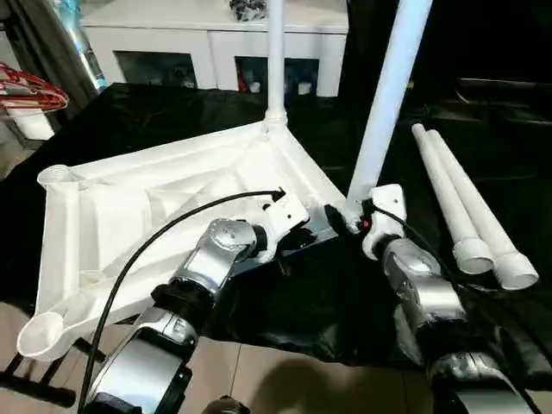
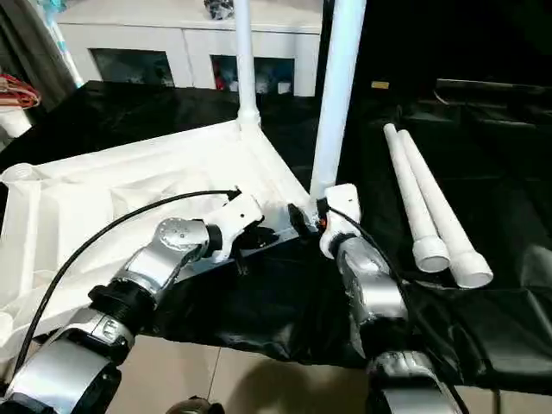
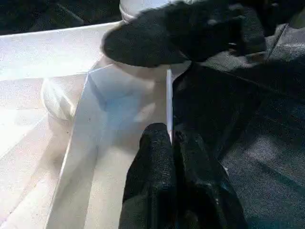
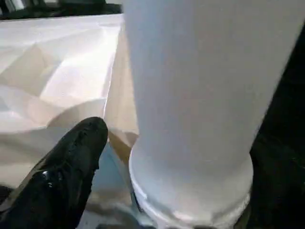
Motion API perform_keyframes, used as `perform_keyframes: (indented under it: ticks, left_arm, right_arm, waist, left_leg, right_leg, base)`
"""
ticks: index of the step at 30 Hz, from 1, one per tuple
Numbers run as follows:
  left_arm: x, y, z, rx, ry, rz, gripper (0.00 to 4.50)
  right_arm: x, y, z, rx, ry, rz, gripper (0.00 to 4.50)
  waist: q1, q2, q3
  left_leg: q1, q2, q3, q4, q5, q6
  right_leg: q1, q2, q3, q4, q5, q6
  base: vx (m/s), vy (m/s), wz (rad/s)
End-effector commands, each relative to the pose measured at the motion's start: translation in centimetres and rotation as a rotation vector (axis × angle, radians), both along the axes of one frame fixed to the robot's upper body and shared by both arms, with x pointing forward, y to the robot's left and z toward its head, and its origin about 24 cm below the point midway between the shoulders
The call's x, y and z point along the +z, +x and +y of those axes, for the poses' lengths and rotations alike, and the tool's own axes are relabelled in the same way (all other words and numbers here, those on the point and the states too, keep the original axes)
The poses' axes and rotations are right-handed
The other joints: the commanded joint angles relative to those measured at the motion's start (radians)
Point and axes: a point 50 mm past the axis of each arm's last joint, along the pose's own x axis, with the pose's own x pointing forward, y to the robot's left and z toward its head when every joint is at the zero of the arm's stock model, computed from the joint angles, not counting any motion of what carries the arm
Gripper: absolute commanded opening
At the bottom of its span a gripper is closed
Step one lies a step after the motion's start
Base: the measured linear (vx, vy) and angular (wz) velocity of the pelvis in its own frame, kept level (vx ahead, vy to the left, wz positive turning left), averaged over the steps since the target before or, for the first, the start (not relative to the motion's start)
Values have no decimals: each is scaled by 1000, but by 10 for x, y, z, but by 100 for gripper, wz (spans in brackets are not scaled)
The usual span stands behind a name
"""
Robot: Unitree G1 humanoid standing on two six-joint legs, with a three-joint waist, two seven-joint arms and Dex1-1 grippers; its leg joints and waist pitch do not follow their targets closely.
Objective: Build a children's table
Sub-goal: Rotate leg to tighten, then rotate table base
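The white tabletop (image 1: 129, 216) lies underside up on a black cloth. One leg (image 1: 275, 60) stands upright in its far corner socket. A second leg (image 1: 388, 95) stands a little tilted in the near right corner socket. My left gripper (image 1: 304, 235) is shut on the tabletop's thin rim (image 3: 168, 95) just beside that socket. My right gripper (image 1: 345, 216) is at the base of the second leg (image 4: 200, 95), open, and its visible finger (image 4: 71, 162) stands a little off the leg. Two more legs (image 1: 466, 207) lie side by side on the cloth at the right.
A white glass-door cabinet (image 1: 216, 43) stands behind the work surface. Red hangers (image 1: 26, 86) are at the far left. The black cloth (image 1: 328, 302) hangs over the front edge, with tiled floor below. The tabletop's near left corner socket (image 1: 39, 332) juts past that edge.
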Motion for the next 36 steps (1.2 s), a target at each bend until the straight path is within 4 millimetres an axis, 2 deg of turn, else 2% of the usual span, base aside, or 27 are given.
perform_keyframes:
  ticks: [1, 2, 3, 5, 6, 7, 8, 11, 13, 14, 15, 17, 18, 19, 22, 23, 24, 25, 28, 29, 32, 33, 34, 36]
  left_arm:
    - [8, 2, -8, 14, -39, -46, 0]
    - [9, 3, -8, 18, -47, -44, 0]
    - [9, 3, -7, 21, -52, -40, 28]
    - [8, 3, -6, 17, -48, -36, 28]
    - [8, 3, -5, 17, -47, -36, 44]
    - [7, 3, -5, 22, -44, -43, 59]
    - [8, 4, -4, 29, -39, -57, 64]
    - [9, 6, -1, 40, -43, -68, 76]
    - [16, 12, 7, 101, -53, -108, 76]
    - [21, 16, 15, 149, -54, -133, 76]
    - [31, 25, 32, 243, -60, -165, 76]
    - [34, 27, 38, 276, -63, -173, 76]
    - [45, 34, 62, 377, -54, -216, 76]
    - [45, 34, 62, 377, -54, -216, 76]
    - [60, 35, 98, 484, -19, -270, 76]
    - [65, 34, 116, 535, 3, -286, 76]
    - [66, 32, 121, 550, 10, -291, 76]
    - [66, 32, 121, 550, 10, -291, 76]
    - [67, 23, 160, 671, 134, -303, 76]
    - [65, 19, 169, 704, 164, -295, 82]
    - [58, 8, 197, 814, 285, -289, 43]
    - [55, 4, 207, 856, 321, -284, 43]
    - [55, 4, 207, 857, 322, -284, 38]
    - [52, -4, 228, 952, 397, -275, 10]
  right_arm:
    - [0, -8, 3, 64, -2, 2, 429]
    - [2, -11, -2, 67, -2, -9, 429]
    - [4, -15, -6, 70, -4, -20, 432]
    - [8, -21, -16, 71, -19, -44, 432]
    - [10, -25, -21, 75, -28, -55, 433]
    - [11, -27, -22, 84, -26, -58, 433]
    - [12, -30, -24, 96, -26, -63, 433]
    - [15, -39, -26, 137, -19, -64, 433]
    - [16, -50, -23, 224, -20, -44, 433]
    - [15, -55, -21, 270, -27, -26, 433]
    - [12, -62, -18, 321, -39, 6, 433]
    - [11, -64, -17, 329, -41, 16, 433]
    - [7, -65, -14, 318, -46, 37, 433]
    - [7, -65, -14, 318, -46, 37, 433]
    - [4, -65, -6, 327, -43, 58, 433]
    - [3, -65, 0, 345, -37, 65, 433]
    - [3, -66, 2, 352, -36, 69, 433]
    - [3, -66, 2, 352, -36, 69, 433]
    - [-1, -65, 14, 353, -35, 98, 433]
    - [-2, -63, 16, 342, -33, 112, 404]
    - [-5, -58, 19, 309, -30, 143, 385]
    - [-6, -56, 20, 302, -31, 144, 385]
    - [-6, -56, 20, 302, -31, 144, 371]
    - [-8, -52, 21, 285, -45, 149, 354]
  waist:
    - [-2, -14, -62]
    - [0, -15, -62]
    - [1, -14, -64]
    - [3, -9, -65]
    - [4, -14, -65]
    - [4, -9, -65]
    - [4, -13, -64]
    - [6, -8, -64]
    - [5, -4, -61]
    - [6, -6, -60]
    - [6, -4, -61]
    - [-4, -3, -61]
    - [-8, -2, -61]
    - [-8, -1, -61]
    - [-11, 5, -61]
    - [-11, 6, -63]
    - [-13, 10, -63]
    - [-12, 7, -64]
    - [-12, 8, -63]
    - [-13, 12, -63]
    - [-14, 10, -59]
    - [-14, 13, -60]
    - [-14, 14, -59]
    - [-11, 15, -61]
  left_leg:
    - [15, 49, -18, -70, -269, 39]
    - [14, 48, -18, -69, -257, 46]
    - [13, 48, -18, -67, -241, 54]
    - [12, 49, -19, -65, -225, 66]
    - [11, 48, -18, -64, -221, 71]
    - [11, 48, -19, -63, -222, 73]
    - [9, 46, -18, -62, -226, 78]
    - [10, 48, -20, -63, -228, 81]
    - [9, 48, -21, -64, -245, 76]
    - [9, 49, -22, -66, -255, 75]
    - [7, 49, -24, -66, -255, 72]
    - [7, 47, -24, -68, -264, 64]
    - [8, 46, -24, -67, -270, 56]
    - [9, 46, -24, -67, -269, 53]
    - [10, 49, -25, -68, -262, 43]
    - [13, 51, -25, -68, -262, 38]
    - [13, 49, -24, -68, -254, 37]
    - [15, 50, -24, -67, -253, 36]
    - [12, 51, -24, -70, -251, 33]
    - [14, 50, -25, -70, -256, 27]
    - [17, 48, -24, -75, -291, 7]
    - [18, 50, -26, -76, -305, -4]
    - [19, 49, -26, -76, -308, -7]
    - [20, 49, -27, -76, -311, -15]
  right_leg:
    - [46, -65, 44, -81, -205, -164]
    - [47, -64, 43, -81, -194, -162]
    - [49, -64, 43, -79, -174, -163]
    - [50, -63, 42, -77, -147, -165]
    - [50, -62, 41, -79, -137, -168]
    - [51, -62, 40, -78, -136, -170]
    - [51, -62, 39, -81, -145, -170]
    - [51, -62, 39, -83, -165, -166]
    - [51, -60, 39, -85, -183, -162]
    - [54, -61, 38, -86, -192, -157]
    - [55, -61, 38, -85, -182, -155]
    - [53, -59, 34, -85, -189, -158]
    - [51, -59, 34, -86, -203, -161]
    - [51, -59, 34, -84, -204, -165]
    - [46, -56, 35, -80, -198, -174]
    - [46, -56, 35, -77, -179, -179]
    - [44, -53, 35, -75, -152, -184]
    - [44, -53, 36, -74, -140, -187]
    - [44, -54, 37, -68, -123, -190]
    - [43, -55, 37, -68, -135, -186]
    - [39, -53, 39, -75, -186, -171]
    - [37, -55, 40, -73, -193, -170]
    - [37, -55, 40, -74, -199, -167]
    - [36, -54, 40, -73, -186, -162]
  base:
    - [0, 0, 0]
    - [0, 0, 0]
    - [0, 0, 0]
    - [0, 0, 0]
    - [0, 0, 0]
    - [0, 0, 0]
    - [0, 0, 0]
    - [0, 0, 0]
    - [0, 0, 0]
    - [0, 0, 0]
    - [0, 0, 0]
    - [0, 0, 0]
    - [0, 0, 0]
    - [0, 0, 0]
    - [0, 0, 0]
    - [0, 0, 0]
    - [0, 0, 0]
    - [0, 0, 0]
    - [0, 0, 0]
    - [0, 0, 0]
    - [0, 0, 0]
    - [0, 0, 0]
    - [0, 0, 0]
    - [0, 0, 0]
